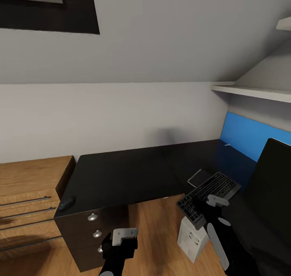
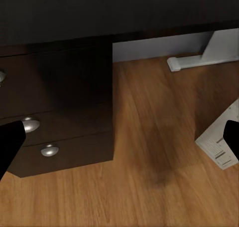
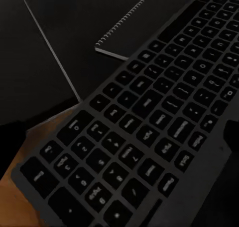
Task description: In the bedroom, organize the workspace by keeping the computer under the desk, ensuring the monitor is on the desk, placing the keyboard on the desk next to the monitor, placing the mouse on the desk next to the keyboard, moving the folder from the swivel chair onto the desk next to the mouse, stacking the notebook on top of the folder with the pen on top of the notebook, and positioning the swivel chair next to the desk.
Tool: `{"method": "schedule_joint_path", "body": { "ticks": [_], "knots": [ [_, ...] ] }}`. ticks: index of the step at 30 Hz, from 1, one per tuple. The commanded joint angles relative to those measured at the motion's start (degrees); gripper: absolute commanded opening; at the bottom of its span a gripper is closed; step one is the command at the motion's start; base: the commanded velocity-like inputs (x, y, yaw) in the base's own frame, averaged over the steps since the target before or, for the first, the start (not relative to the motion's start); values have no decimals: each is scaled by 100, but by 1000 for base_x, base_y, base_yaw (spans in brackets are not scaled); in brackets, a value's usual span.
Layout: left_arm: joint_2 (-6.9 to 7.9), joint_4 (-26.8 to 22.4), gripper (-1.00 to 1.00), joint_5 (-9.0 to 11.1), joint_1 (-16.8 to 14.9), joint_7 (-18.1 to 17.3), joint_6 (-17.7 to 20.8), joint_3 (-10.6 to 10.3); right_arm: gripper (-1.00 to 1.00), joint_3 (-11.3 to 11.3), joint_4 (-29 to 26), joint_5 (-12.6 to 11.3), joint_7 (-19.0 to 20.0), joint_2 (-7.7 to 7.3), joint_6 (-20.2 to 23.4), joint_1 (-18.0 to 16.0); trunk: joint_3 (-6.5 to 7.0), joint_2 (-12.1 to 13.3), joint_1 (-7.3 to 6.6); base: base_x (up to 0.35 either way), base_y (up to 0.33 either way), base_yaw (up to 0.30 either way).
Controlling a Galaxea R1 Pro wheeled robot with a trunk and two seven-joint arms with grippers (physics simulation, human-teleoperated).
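Head view: the right gripper [image 1: 213,205] is open over the keyboard [image 1: 208,198], which juts tilted past the desk [image 1: 129,175] front edge, beside the notebook [image 1: 199,178]. The mouse [image 1: 66,203] lies at the desk's front left corner. Left gripper [image 1: 123,236] fingers are apart, near the drawers [image 1: 91,231].

Head view looks down over the desk [image 1: 121,175]; wrist views sit close — drawers, keyboard [image 3: 149,122].
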Motion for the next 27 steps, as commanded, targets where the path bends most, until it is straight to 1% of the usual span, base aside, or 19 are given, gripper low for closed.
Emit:
{"method": "schedule_joint_path", "body": {
  "ticks": [1,3,4,6,7,11,14,20,21,27],
  "knots": [
    [0,-6,100,50,-2,42,12,-5,100,82,-19,-35,-38,9,25,7,-5,-4,1,0,0,0],
    [0,-4,100,50,-2,42,11,-4,100,186,-26,-22,-41,15,27,12,-5,-4,1,0,0,0],
    [0,-2,100,50,-2,42,11,-4,100,322,-28,-10,-45,19,26,16,-5,-4,1,-5,0,0],
    [0,0,100,50,-2,42,11,-4,100,487,-23,18,-65,22,18,18,-5,-4,1,-34,22,0],
    [0,3,100,50,-2,42,11,-4,100,659,-12,72,-115,23,10,19,-5,-4,1,-116,93,0],
    [0,7,100,50,-2,42,10,-4,100,904,0,195,-295,25,-7,21,-5,-4,1,-175,142,0],
    [0,8,100,50,-2,42,10,-3,100,1021,15,256,-514,26,-23,22,-5,-4,1,-224,183,0],
    [0,34,100,50,-2,42,11,-3,100,1105,40,287,-733,44,-34,22,-5,-4,1,-250,205,0],
    [0,39,100,50,-2,42,12,-3,100,1108,41,287,-746,87,-33,24,-5,-4,1,-259,212,0],
    [0,43,100,50,-2,42,11,1,100,1110,42,297,-760,198,-32,24,-5,-4,1,-219,168,0]
  ]
}}
